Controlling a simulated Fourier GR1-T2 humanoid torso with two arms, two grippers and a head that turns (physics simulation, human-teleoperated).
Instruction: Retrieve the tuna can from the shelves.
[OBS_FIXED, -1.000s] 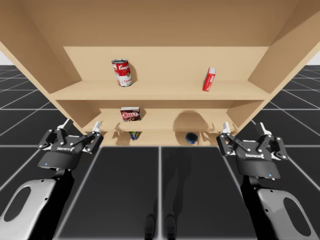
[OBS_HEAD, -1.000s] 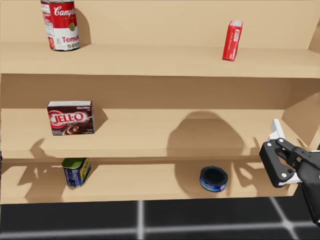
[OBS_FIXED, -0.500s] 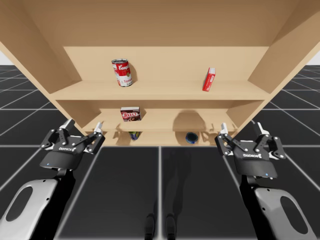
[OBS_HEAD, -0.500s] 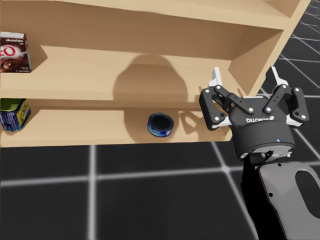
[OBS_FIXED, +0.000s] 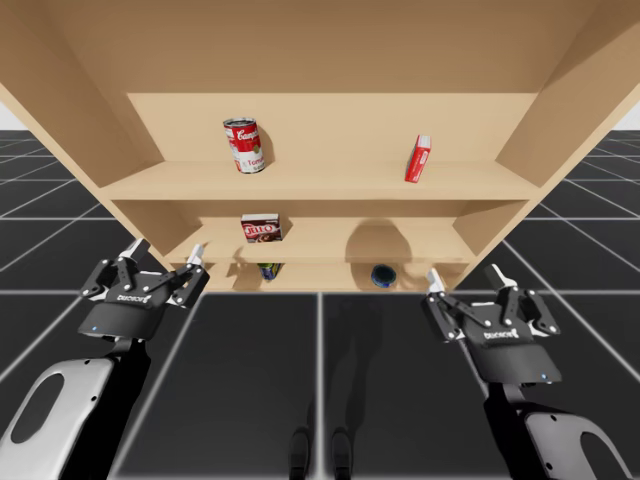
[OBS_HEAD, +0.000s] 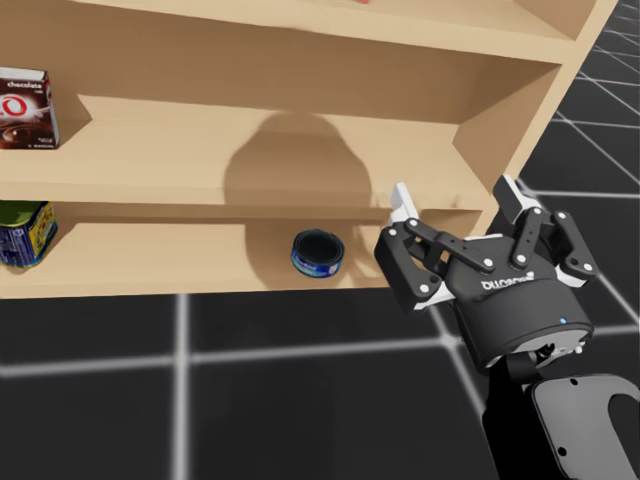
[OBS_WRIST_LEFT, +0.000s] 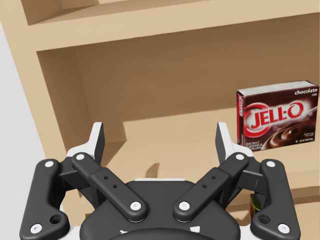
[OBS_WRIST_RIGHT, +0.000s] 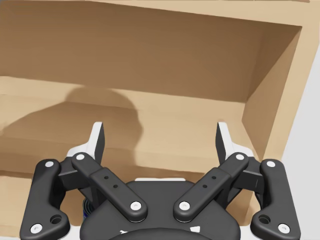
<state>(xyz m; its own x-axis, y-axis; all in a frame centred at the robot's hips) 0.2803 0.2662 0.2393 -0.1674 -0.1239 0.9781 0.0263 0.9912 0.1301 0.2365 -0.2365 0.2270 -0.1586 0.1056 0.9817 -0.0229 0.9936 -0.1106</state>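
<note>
The wooden shelves (OBS_FIXED: 330, 180) stand open toward me, three boards one above the other, on a dark gridded floor (OBS_FIXED: 250, 380).

My right gripper (OBS_FIXED: 465, 280) hangs in front of the shelves' right end, outside them, at about the level of the bottom board. In the head view the right gripper (OBS_HEAD: 455, 200) is just to the right of the tuna can and apart from it. Its fingers (OBS_HEAD: 400, 200) are spread wide and hold nothing. In the right wrist view the right gripper (OBS_WRIST_RIGHT: 160, 140) points into the right end of the shelves, with bare wood between its fingers.

My left gripper (OBS_FIXED: 166, 250) hangs in front of the shelves' left end, also outside them. In the left wrist view the left gripper (OBS_WRIST_LEFT: 160, 140) has its fingers (OBS_WRIST_LEFT: 97, 142) spread wide, with nothing between them. The brown box (OBS_WRIST_LEFT: 277, 117) stands ahead of it and off to one side.

A red-and-white can (OBS_FIXED: 244, 145) stands upright on the top board, left of the middle. The brown box (OBS_FIXED: 261, 228) stands on the middle board beneath that can. A thin red box (OBS_FIXED: 417, 158) leans on the top board, toward the right. A green-and-blue can (OBS_FIXED: 268, 270) is on the bottom board, under the brown box.

The tuna can (OBS_FIXED: 382, 275), low and blue, is on the bottom board, right of the middle and near the front edge. In the head view the tuna can (OBS_HEAD: 318, 252) lies in shadow, well apart from the green-and-blue can (OBS_HEAD: 22, 235).
</note>
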